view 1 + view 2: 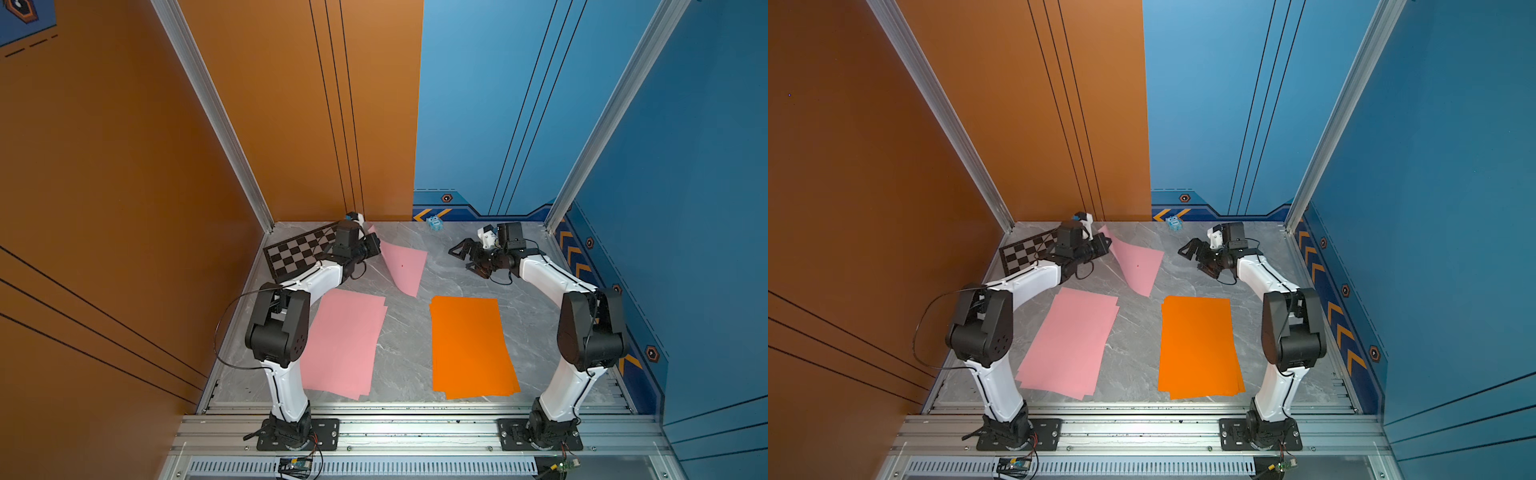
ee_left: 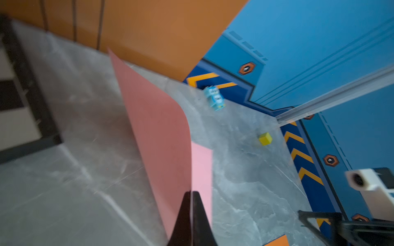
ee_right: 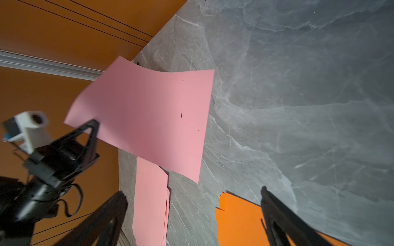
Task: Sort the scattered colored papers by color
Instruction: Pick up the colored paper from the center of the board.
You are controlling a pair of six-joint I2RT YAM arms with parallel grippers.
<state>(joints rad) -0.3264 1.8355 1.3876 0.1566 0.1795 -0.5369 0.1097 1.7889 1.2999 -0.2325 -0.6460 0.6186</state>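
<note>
The left gripper [image 2: 191, 197] is pressed together on the edge of one pink sheet [image 1: 405, 266]. The sheet curls up off the grey table [image 1: 405, 328] at that edge, and its lower corner rests on the surface just below the middle of the frame in both top views. The right gripper [image 1: 460, 259] hangs with its jaws spread wide and holds nothing, to the right of that sheet and apart from it. Lower down, a pink stack [image 1: 345, 345] lies left of centre and an orange stack [image 1: 471, 345] right of centre. The stacks lie apart, each slightly fanned. A checkered board [image 1: 297, 253] lies at the table's upper left, and a small blue toy [image 1: 434, 223] stands at its top edge. A yellow cube [image 2: 265, 138] shows in the left wrist view.
</note>
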